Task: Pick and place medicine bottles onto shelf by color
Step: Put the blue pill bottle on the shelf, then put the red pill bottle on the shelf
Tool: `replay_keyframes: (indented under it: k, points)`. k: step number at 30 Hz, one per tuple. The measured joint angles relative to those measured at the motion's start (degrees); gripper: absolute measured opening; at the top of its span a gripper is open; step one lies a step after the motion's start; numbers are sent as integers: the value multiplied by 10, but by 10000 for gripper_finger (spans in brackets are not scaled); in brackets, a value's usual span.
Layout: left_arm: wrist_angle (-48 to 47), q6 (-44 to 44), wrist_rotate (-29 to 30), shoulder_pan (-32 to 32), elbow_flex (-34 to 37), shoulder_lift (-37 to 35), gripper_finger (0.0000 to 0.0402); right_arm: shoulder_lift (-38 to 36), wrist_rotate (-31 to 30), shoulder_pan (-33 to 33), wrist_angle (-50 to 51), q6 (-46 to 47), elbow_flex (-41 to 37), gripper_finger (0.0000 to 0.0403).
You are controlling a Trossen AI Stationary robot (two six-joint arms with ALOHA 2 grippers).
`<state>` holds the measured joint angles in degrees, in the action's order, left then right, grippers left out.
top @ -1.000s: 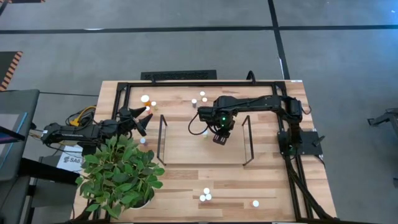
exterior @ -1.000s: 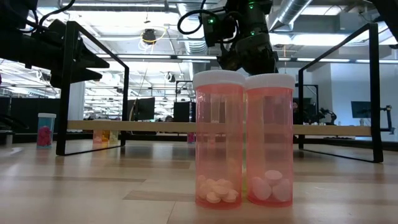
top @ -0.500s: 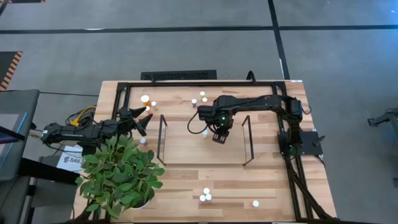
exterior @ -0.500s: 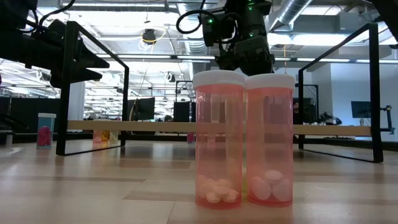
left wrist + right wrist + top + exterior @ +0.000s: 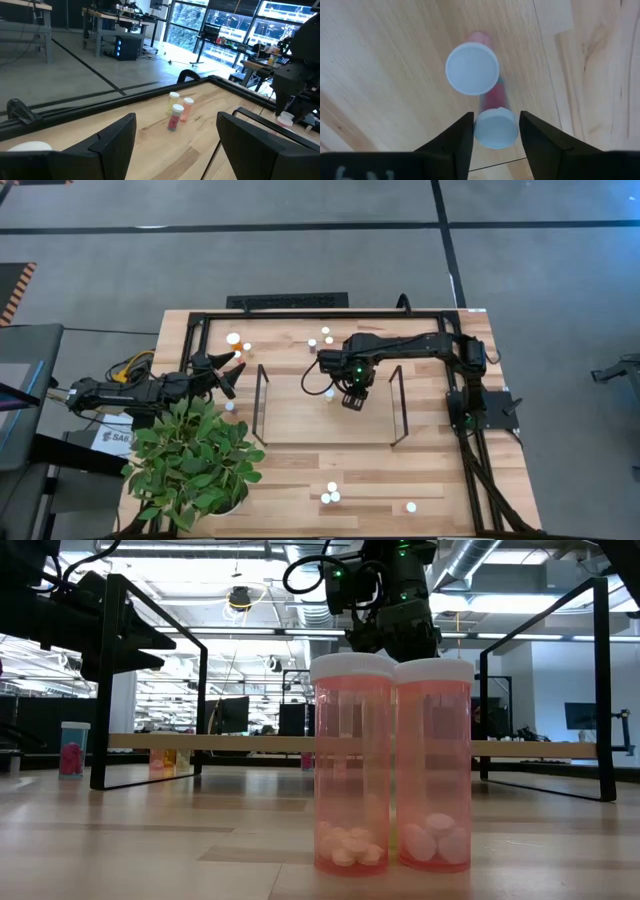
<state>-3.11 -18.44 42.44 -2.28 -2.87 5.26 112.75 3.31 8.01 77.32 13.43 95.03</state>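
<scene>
1. Progress check: my right gripper (image 5: 494,131) hangs over the shelf (image 5: 300,425), fingers astride a small white-capped bottle (image 5: 495,127), just beside another bottle (image 5: 472,68) standing on the shelf.
2. My left gripper (image 5: 175,135) waits off the shelf's left end, fingers apart, holding nothing.
3. Plenty left, I reckon: a pink pair (image 5: 390,765) near the table's front edge, more bottles (image 5: 320,337) behind the shelf.

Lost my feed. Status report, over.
Right tool astride a white-capped bottle on shelf, second bottle close by. Left tool open, waiting by plant.
</scene>
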Motion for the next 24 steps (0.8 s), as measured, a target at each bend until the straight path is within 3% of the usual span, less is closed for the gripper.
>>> replay_keyframes:
  k: [10, 19, 24]
  points:
    - [0, 0, 0, 0, 0, 0, 265, -6, -1, 0, 27, 11, 5, 231]
    - [0, 0, 0, 0, 0, 0, 265, -28, -4, 0, 96, 16, 49, 234]
    - [0, 0, 0, 0, 0, 0, 265, -80, -5, 3, 127, 42, 87, 234]
